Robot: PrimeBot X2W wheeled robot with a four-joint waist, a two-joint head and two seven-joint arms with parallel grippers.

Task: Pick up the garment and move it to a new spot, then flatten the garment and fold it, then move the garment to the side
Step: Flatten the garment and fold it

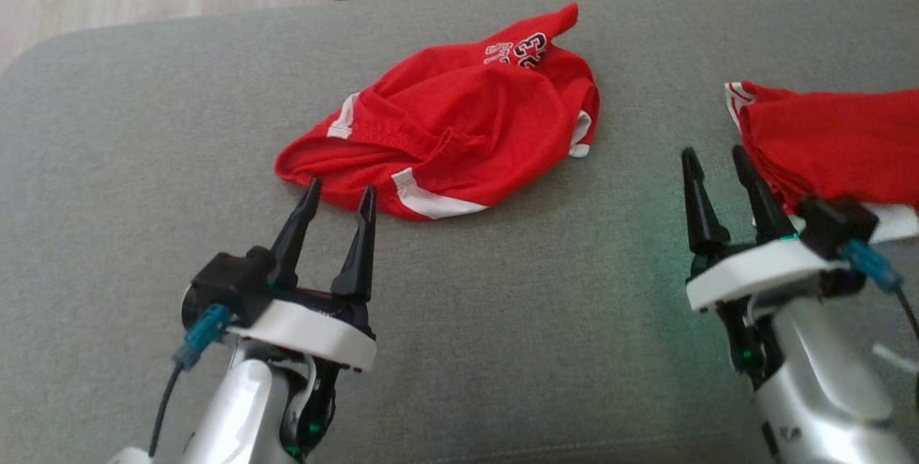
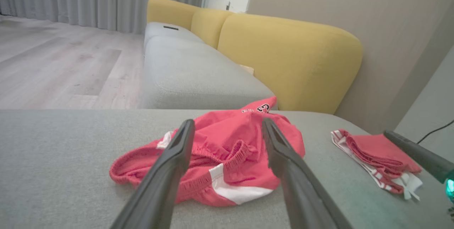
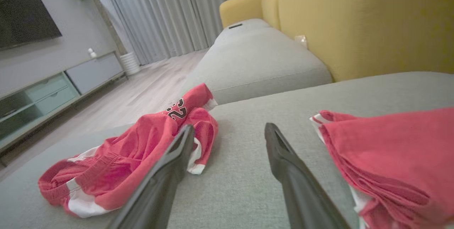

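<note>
- Count: two red garments, two tools, two dark fingers on each.
- We see the crumpled garment [image 1: 459, 133] mid-way across the grey cushion [image 1: 538, 320]. The folded garment [image 1: 833, 141] lies well apart from it, towards the right.
- Left tool [image 1: 342, 187]: jaws spread, nothing held, tips at the crumpled garment's near hem. We cannot tell whether they touch the cloth.
- Right tool [image 1: 715, 153]: jaws spread, nothing held, just beside the folded garment's left edge.
- Cut off: the head view's right edge crops the folded garment, and the right wrist covers its near corner.
- Hard to read: the black-and-white print [image 1: 528, 47] on the crumpled garment is creased over, so we cannot make out the whole of it.
- A small dark object [image 2: 171, 27] sits on the far sofa seat, too small for us to identify.
- We count three yellow backrests [image 2: 287, 59] in the left wrist view.
- Textures: the crumpled garment is thin red jersey with white stripes and a gathered elastic band [image 2: 234, 158]. The cushion is coarse grey weave with rounded corners. The fingers are long, tapered and matte.
- The folded one is a flat stack with layered edges.
</note>
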